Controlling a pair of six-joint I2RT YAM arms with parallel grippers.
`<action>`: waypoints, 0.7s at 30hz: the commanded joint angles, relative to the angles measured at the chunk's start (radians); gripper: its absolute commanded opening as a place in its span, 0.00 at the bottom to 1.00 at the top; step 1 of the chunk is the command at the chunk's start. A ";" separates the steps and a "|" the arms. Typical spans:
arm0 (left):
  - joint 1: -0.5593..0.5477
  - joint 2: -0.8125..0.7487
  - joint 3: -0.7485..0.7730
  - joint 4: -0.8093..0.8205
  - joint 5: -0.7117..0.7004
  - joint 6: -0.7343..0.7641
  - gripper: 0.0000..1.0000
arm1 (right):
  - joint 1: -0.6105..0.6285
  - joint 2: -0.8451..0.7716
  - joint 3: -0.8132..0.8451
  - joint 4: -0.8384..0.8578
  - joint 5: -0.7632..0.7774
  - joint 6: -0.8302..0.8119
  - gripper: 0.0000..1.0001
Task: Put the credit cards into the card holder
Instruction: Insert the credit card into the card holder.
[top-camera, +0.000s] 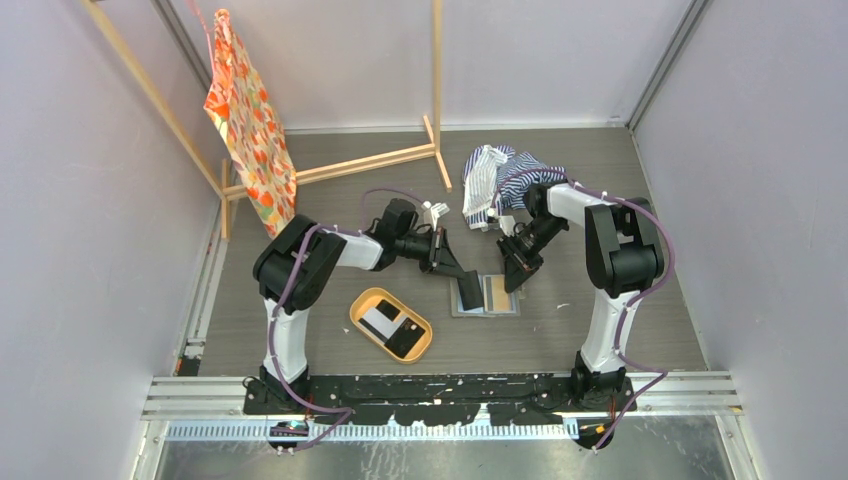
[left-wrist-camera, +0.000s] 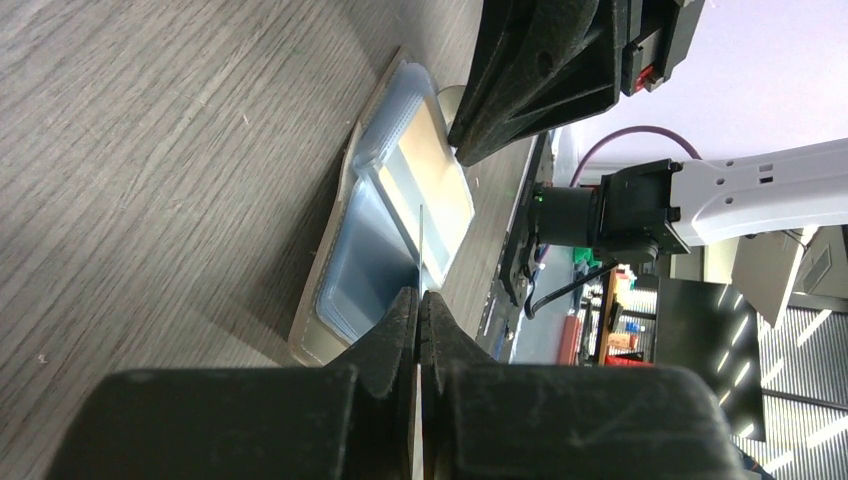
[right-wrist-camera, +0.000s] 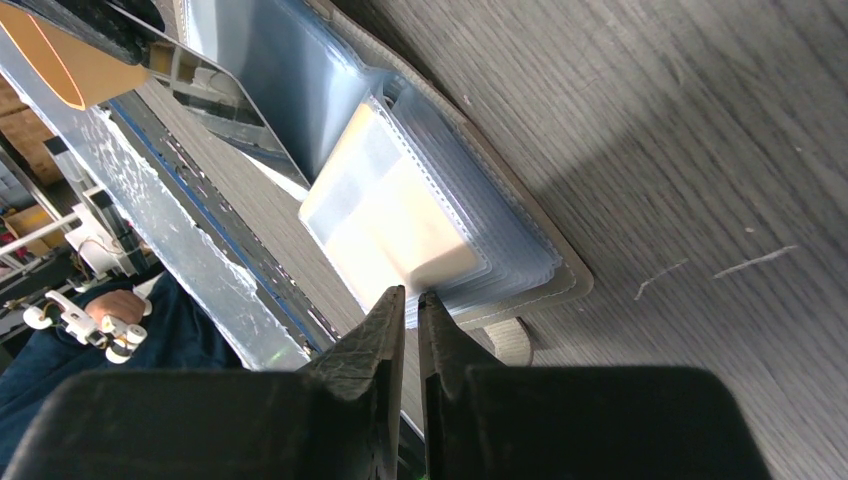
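Table (top-camera: 608, 164): grey wood grain, slick. If the holder is pushed, it will slide.

Orange tray (top-camera: 355, 310): holds a white card (top-camera: 378, 320) and a black card (top-camera: 403, 335), both still waiting.

Card holder (top-camera: 510, 305): lies open between the two claws, with a tan card already in one clear sleeve.

Right claw (right-wrist-camera: 411, 297): jaws nearly together, apparently pinching the sleeve edge. If that pinch slips, the pocket mouth falls shut.

Left claw (left-wrist-camera: 420, 300): clamped tight on a thin card (left-wrist-camera: 421, 235), seen edge-on just above the holder. Risks are that the card misses the slot and rides over the sleeve, or bends or twists in the grip if driven against the plastic.
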 joint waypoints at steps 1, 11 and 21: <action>0.014 -0.033 -0.023 0.061 0.034 -0.016 0.00 | 0.009 0.002 0.023 0.000 0.005 0.000 0.15; 0.008 -0.027 -0.019 0.081 0.042 -0.039 0.00 | 0.013 0.004 0.023 0.000 0.006 0.002 0.15; 0.009 -0.041 -0.020 0.075 0.055 -0.038 0.00 | 0.018 0.006 0.024 0.000 0.007 0.002 0.15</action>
